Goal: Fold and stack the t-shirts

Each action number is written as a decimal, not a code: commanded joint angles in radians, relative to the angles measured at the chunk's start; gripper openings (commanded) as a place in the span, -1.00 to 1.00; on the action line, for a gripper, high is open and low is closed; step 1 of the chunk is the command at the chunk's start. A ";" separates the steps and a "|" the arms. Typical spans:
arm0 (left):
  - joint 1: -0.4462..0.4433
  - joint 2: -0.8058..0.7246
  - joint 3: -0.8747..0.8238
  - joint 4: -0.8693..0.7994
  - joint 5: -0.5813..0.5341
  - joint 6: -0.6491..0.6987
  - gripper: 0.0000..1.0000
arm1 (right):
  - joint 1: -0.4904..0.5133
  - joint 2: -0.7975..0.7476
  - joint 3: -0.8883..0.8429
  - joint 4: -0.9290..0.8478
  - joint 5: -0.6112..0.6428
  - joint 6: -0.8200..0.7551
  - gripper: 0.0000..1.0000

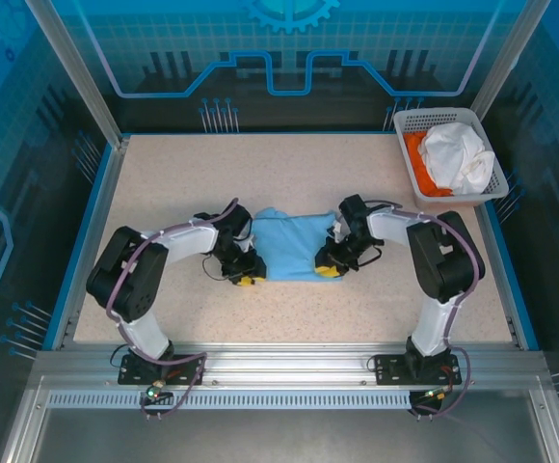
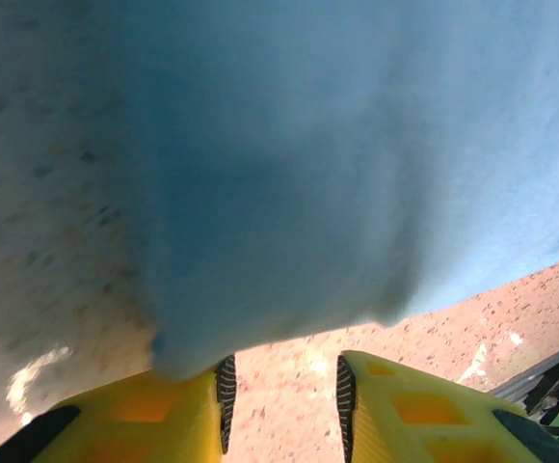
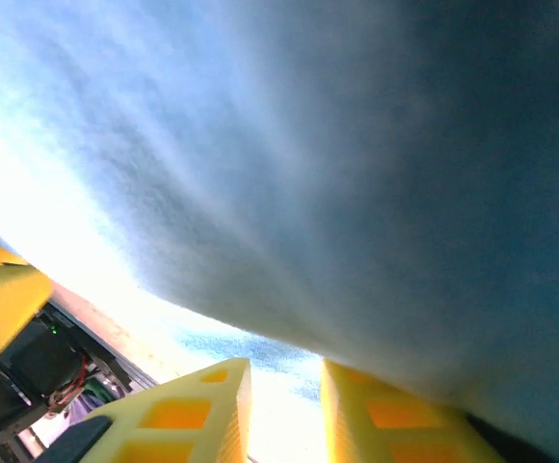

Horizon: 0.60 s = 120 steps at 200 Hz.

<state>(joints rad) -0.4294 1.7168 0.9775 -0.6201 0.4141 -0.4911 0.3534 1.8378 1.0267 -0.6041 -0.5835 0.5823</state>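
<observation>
**Item:** light blue cloth t-shirt, apparently part-folded, flat on the speckled desk between my two grippers.

**Left gripper**: jaws parted, nothing pinched. The shirt's edge lies just ahead, lapping over one fingertip.

**Right gripper**: jaws parted, cloth just above, not clamped.

**Step, as I judge it:** mid-fold on this shirt.

**Next move calls for:** nipping both edges and carrying them across evenly.

**Pending:** white t-shirt and orange t-shirt in the white lattice basket, well beyond my right gripper.
</observation>
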 commanded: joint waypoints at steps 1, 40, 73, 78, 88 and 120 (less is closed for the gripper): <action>0.047 -0.066 0.096 -0.073 -0.037 -0.013 -0.25 | -0.025 -0.073 -0.012 -0.016 -0.002 0.008 -0.40; 0.114 0.071 0.313 -0.062 0.020 0.009 -0.29 | -0.087 -0.061 0.080 0.088 -0.076 0.110 -0.30; 0.113 0.248 0.495 -0.040 0.071 0.024 -0.41 | -0.108 0.045 0.244 0.024 -0.038 0.102 -0.35; 0.113 0.270 0.510 -0.028 0.077 0.017 -0.43 | -0.111 0.068 0.271 0.016 -0.031 0.104 -0.36; 0.113 0.318 0.542 -0.013 0.081 0.007 -0.45 | -0.122 0.119 0.325 -0.007 -0.014 0.105 -0.39; 0.123 0.434 0.630 0.008 0.025 0.013 -0.48 | -0.169 0.285 0.452 -0.037 0.000 0.127 -0.48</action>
<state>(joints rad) -0.3134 2.0819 1.5425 -0.6159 0.4591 -0.4908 0.2276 2.0140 1.4155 -0.5716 -0.6018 0.6868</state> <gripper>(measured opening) 0.265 0.277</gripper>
